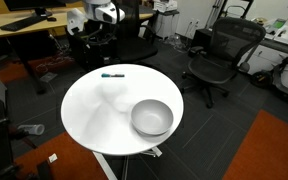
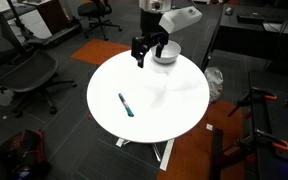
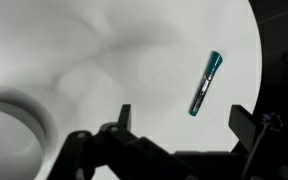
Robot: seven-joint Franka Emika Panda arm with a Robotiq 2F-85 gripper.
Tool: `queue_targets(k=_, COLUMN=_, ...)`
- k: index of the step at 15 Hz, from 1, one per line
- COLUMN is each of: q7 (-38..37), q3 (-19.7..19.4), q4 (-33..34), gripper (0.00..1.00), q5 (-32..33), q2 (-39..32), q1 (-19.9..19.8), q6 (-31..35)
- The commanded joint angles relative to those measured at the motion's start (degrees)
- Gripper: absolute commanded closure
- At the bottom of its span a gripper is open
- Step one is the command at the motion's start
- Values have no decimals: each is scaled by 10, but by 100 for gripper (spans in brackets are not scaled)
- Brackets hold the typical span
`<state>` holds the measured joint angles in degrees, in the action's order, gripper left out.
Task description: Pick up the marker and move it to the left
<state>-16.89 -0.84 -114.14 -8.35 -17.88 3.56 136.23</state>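
The marker (image 2: 125, 105) lies flat on the round white table (image 2: 174, 105); it is thin and dark with a teal end. It also shows in an exterior view (image 1: 112, 74) near the table's far edge, and in the wrist view (image 3: 206, 83). The grey bowl (image 1: 152, 118) stands on the table, and in the wrist view (image 3: 6, 130) it is at the lower left. My gripper (image 2: 149, 50) hangs open and empty high above the table, nearly over the marker. In the wrist view its fingers (image 3: 183, 120) are spread, with the marker beyond them.
Black office chairs (image 1: 219, 55) (image 2: 29, 75) stand around the table. A desk with a monitor (image 1: 29, 20) is at the back. The table edge (image 3: 259, 60) runs close to the marker. An orange carpet patch (image 1: 269, 150) lies on the floor.
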Motion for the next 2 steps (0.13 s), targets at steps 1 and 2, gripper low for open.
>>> queue_targets(k=1, q7=-1, q3=3, q4=-1, gripper=0, q5=1, q2=1, q1=-3, q6=-1)
queue_targets(k=2, q7=-1, q3=3, q4=-1, gripper=0, q5=1, q2=1, q1=-3, q6=0)
